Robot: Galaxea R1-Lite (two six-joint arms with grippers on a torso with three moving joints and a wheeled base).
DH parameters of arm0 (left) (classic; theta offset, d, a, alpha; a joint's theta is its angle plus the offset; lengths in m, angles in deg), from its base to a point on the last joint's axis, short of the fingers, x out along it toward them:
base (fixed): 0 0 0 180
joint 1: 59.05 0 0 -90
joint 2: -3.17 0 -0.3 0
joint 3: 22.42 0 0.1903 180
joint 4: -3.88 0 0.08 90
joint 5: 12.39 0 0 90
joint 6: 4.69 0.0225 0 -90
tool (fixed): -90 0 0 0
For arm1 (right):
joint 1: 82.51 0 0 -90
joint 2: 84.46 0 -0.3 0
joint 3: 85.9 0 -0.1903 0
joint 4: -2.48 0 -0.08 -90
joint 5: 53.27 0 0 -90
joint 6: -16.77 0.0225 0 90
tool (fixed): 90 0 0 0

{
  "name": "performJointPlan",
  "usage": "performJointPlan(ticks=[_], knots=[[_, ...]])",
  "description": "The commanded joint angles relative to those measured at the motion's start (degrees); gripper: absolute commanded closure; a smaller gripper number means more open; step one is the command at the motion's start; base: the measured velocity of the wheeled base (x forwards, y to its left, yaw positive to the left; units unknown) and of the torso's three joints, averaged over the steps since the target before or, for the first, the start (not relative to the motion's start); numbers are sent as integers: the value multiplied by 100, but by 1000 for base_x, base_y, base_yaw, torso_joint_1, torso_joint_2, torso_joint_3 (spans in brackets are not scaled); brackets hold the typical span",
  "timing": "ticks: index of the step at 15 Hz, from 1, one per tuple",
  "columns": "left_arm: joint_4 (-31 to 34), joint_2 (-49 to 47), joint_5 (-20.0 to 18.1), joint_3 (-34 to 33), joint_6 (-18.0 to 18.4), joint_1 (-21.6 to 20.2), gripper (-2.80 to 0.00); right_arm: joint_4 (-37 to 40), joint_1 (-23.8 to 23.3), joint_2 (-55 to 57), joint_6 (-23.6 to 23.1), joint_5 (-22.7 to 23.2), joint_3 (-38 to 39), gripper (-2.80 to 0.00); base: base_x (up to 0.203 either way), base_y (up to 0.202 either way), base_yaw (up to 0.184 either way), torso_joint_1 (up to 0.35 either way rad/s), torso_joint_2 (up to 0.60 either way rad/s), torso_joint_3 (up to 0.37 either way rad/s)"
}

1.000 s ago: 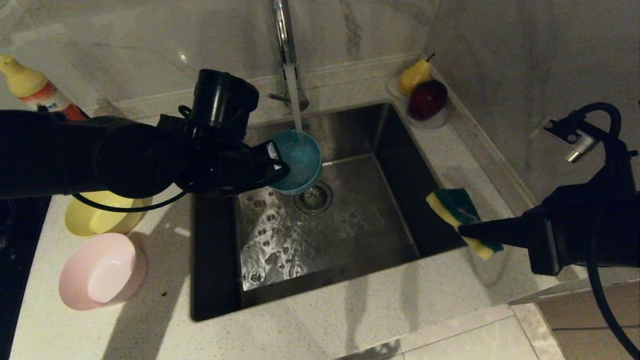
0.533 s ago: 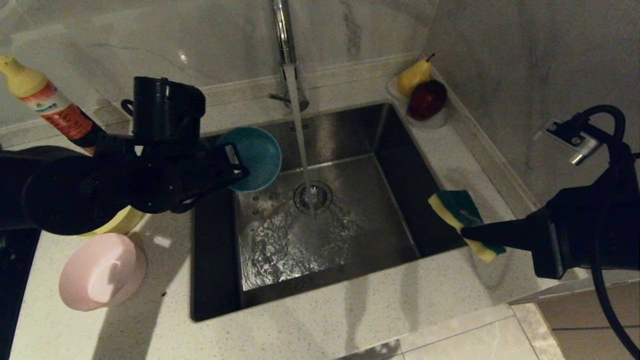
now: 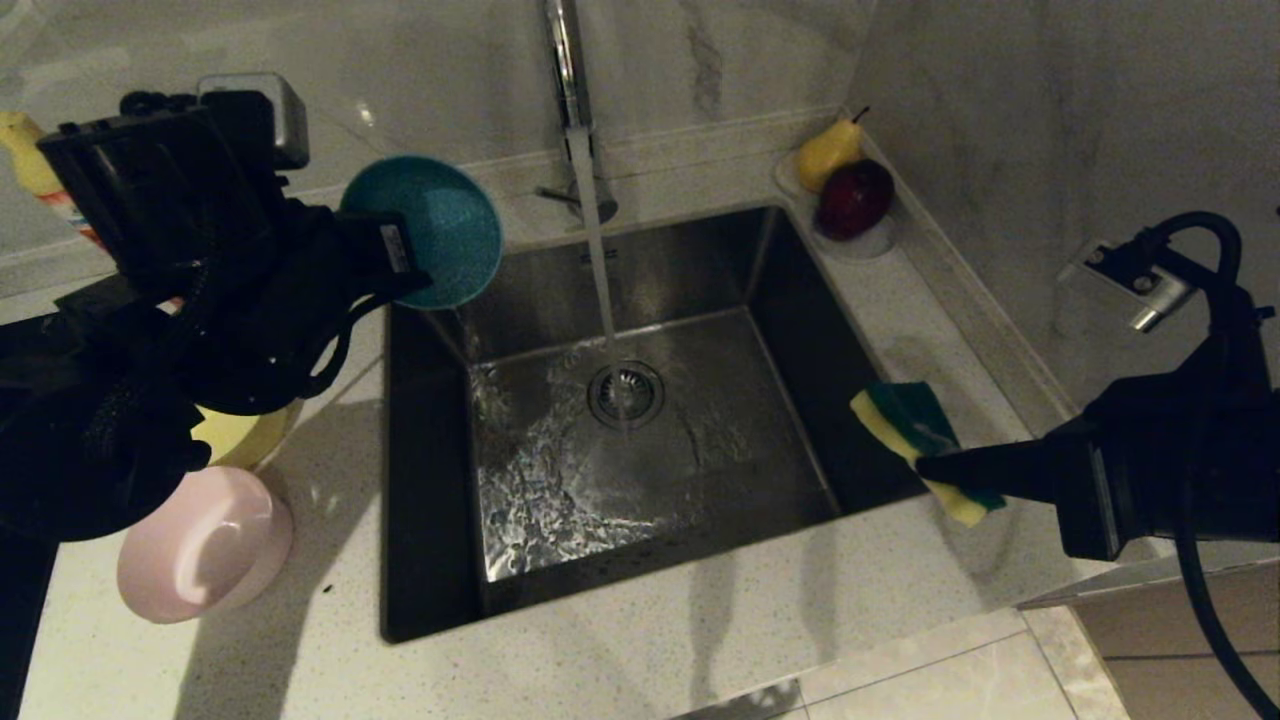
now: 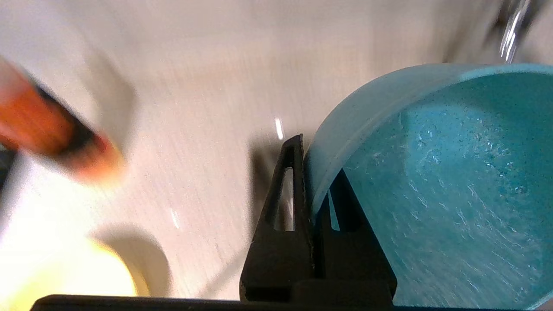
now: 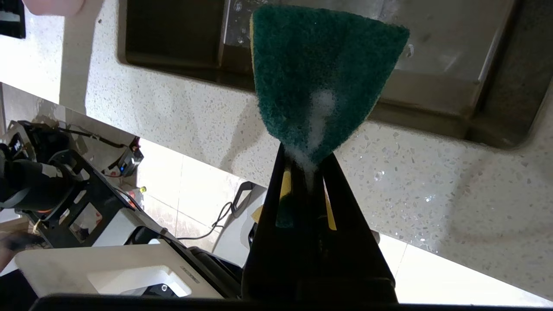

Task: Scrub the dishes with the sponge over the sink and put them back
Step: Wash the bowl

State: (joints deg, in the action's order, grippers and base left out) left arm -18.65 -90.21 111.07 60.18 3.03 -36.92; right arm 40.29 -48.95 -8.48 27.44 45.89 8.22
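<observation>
- Water on the blue bowl (image 3: 430,240) is my first worry: my left tool (image 3: 400,270) pinches only its rim, one finger inside and one outside, and the bowl tips steeply on its side, so a slick plastic wall could slide free and drop onto the tabletop (image 3: 620,660) or into the sink (image 3: 640,440).
- Setting it down is the next hazard, as I judge it: the yellow bowl (image 3: 235,435) and the pink bowl (image 3: 200,555) sit near each other on the tabletop to the left of the sink, right under my left arm, and a careless descent could knock either one.
- Tap (image 3: 572,100) water streams into the drain with nothing beneath it, so splash is a lesser risk.
- My left arm is raised over the sink's back left corner, wrist turned so the bowl's mouth faces out toward the basin.
- My right tool (image 3: 925,465) is clenched on the sponge (image 3: 915,425), green face up, soapy I think, and holds it level above the sink's right edge, well apart from the bowl.
</observation>
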Motion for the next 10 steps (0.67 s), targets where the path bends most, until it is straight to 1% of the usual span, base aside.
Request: performJointPlan(ticks=[1, 2, 4, 5, 8, 9, 10], knots=[[-1121, 10, 20, -105, 541, -18, 0, -3, 1, 101, 6, 15, 2, 0, 0, 0, 0, 0, 0, 0], [-1543, 6, 17, -145, 685, -17, 0, -4, 22, 118, 8, 15, 2, 0, 0, 0, 0, 0, 0, 0], [-2123, -22, -36, -222, 995, -12, 0, -4, 63, 171, 23, 23, 2, 0, 0, 0, 0, 0, 0, 0], [-2335, -41, -89, -285, 1069, -4, 0, -4, 63, 196, 23, 24, -4, 0, 0, 0, 0, 0, 0, 0], [-3707, -228, -140, -575, 1444, 11, 0, -4, 72, 284, 32, 32, -15, 0, 0, 0, 0, 0, 0, 0], [-3966, -298, -152, -682, 1494, 11, 0, -4, 80, 294, 32, 32, -24, 0, 0, 0, 0, 0, 0, 0], [-4001, -291, -156, -737, 1496, 11, 0, -4, 89, 312, 32, 39, -24, 0, 0, 0, 0, 0, 0, 0]])
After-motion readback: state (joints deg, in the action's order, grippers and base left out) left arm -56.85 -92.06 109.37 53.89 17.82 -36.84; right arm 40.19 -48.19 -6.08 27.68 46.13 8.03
